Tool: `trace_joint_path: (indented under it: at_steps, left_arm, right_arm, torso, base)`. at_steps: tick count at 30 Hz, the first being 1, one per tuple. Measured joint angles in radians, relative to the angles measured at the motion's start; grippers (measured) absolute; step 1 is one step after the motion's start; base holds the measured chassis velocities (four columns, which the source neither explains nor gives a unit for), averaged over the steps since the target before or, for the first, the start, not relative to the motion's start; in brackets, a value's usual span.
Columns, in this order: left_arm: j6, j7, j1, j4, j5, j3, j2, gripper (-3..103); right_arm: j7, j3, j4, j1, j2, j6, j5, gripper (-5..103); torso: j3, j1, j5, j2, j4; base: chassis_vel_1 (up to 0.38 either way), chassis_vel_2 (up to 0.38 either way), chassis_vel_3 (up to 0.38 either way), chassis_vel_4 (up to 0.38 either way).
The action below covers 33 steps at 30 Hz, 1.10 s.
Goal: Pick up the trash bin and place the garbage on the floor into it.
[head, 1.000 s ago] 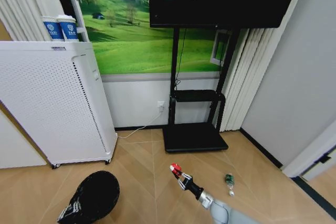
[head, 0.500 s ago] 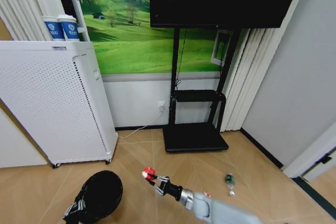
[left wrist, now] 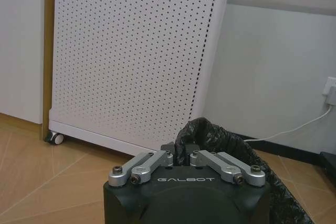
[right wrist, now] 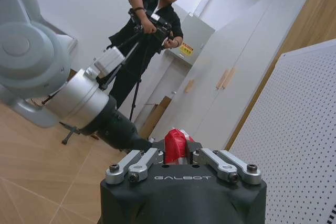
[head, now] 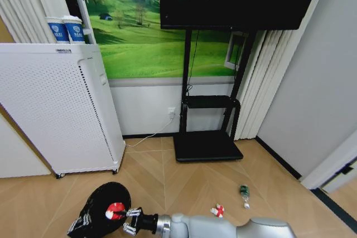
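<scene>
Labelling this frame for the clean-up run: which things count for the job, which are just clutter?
Job:
trash bin, rim held by left gripper
red-and-white wrapper in right gripper, over the bin
second wrapper on floor
bottle on floor

Clutter:
white cabinet
paper cups
TV stand

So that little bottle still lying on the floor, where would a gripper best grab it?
Probably across its middle, coming straight down from above. The small bottle lies flat on the wood floor, its length pointing away from the robot, with open floor on both long sides, so fingers could close across its narrow width. The red-and-white wrapper lies apart from it, out of the way.
</scene>
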Motion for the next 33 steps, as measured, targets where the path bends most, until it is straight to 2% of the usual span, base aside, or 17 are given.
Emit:
trace_joint_path:
  at_steps: [1,3,11,14,21,22,23,24,26,27,29,30,32,33]
  left_arm:
    - [0.0,0.0,0.0,0.0,0.0,0.0,0.0,8]
    - [0.0,0.002,0.003,0.0,0.012,0.009,-0.012,8]
    - [-0.003,0.011,0.009,-0.005,0.022,0.017,-0.03,8]
    - [-0.005,0.014,0.003,-0.002,0.021,0.019,-0.032,8]
    - [-0.005,0.012,0.005,-0.002,0.014,0.015,-0.032,8]
    - [-0.007,0.014,0.007,-0.004,0.015,0.018,-0.036,8]
    - [-0.007,0.014,0.007,-0.004,0.015,0.018,-0.036,8]
    - [-0.011,0.023,0.009,-0.005,0.018,0.02,-0.039,8]
    - [-0.012,0.028,0.01,-0.006,0.02,0.021,-0.041,8]
    - [-0.012,0.031,0.011,-0.005,0.023,0.022,-0.044,8]
    - [-0.015,0.033,0.011,-0.002,0.026,0.023,-0.047,8]
    - [-0.015,0.033,0.011,-0.002,0.026,0.023,-0.047,8]
    - [-0.016,0.037,0.012,0.001,0.029,0.025,-0.05,8]
    - [-0.016,0.037,0.012,0.001,0.029,0.025,-0.05,8]
  right_arm:
    - [0.0,0.0,0.0,0.0,0.0,0.0,0.0,19]
    - [0.001,-0.012,-0.074,-0.002,0.049,0.0,0.007,19]
    - [0.002,-0.035,-0.18,-0.007,0.124,0.0,0.029,19]
    - [0.023,-0.06,-0.246,-0.018,0.184,0.0,0.038,19]
    - [0.035,-0.08,-0.303,-0.024,0.229,0.001,0.08,16]
    - [0.035,-0.081,-0.314,-0.024,0.235,-0.001,0.085,25]
    - [0.035,-0.081,-0.314,-0.024,0.235,-0.001,0.085,25]
    - [0.035,-0.078,-0.316,-0.024,0.234,-0.001,0.089,30]
    - [0.036,-0.076,-0.315,-0.022,0.23,-0.001,0.09,30]
    - [0.039,-0.069,-0.311,-0.017,0.221,-0.001,0.093,41]
    - [0.053,-0.059,-0.302,-0.016,0.208,-0.001,0.093,51]
    - [0.053,-0.059,-0.302,-0.016,0.208,-0.001,0.093,51]
    - [0.067,-0.049,-0.29,-0.016,0.194,-0.001,0.093,62]
    - [0.067,-0.049,-0.29,-0.016,0.194,-0.001,0.093,62]
  torso:
    - [0.0,0.0,0.0,0.0,0.0]
    - [0.0,0.0,0.0,0.0,0.0001]
    - [0.0,0.0,0.0,0.0,0.0]
    - [0.0,0.0,0.0002,0.0,0.0]
    - [0.0,0.0,0.0003,0.0,0.0002]
    - [0.0,0.0,0.0002,0.0,0.0001]
    - [0.0,0.0,0.0002,0.0,0.0001]
    - [0.0,0.0,0.0003,0.0,0.0001]
    - [0.0,0.0,0.0004,0.0,0.0]
    - [0.0,0.0,0.0001,0.0,0.0001]
    - [0.0,0.0,0.0004,0.0,-0.0001]
    - [0.0,0.0,0.0004,0.0,-0.0001]
    - [0.0,0.0,0.0002,0.0,0.0]
    - [0.0,0.0,0.0002,0.0,0.0]
  base:
    - [0.0,0.0,0.0,0.0]
    - [0.0,0.0,0.0,0.0]
    - [0.0,0.0,0.0,0.0]
    - [0.0,0.0,0.0,0.0]
    - [0.0,0.0,0.0,0.0]
    - [0.0,0.0,0.0,0.0]
    - [0.0,0.0,0.0,0.0]
    - [0.0,0.0,0.0,0.0]
    - [0.0,0.0,0.0,0.0]
    - [0.0,0.0,0.0,0.0]
    - [0.0,0.0,0.0,0.0]
    - [0.0,0.0,0.0,0.0]
    - [0.0,0.0,0.0,0.0]
    - [0.0,0.0,0.0,0.0]
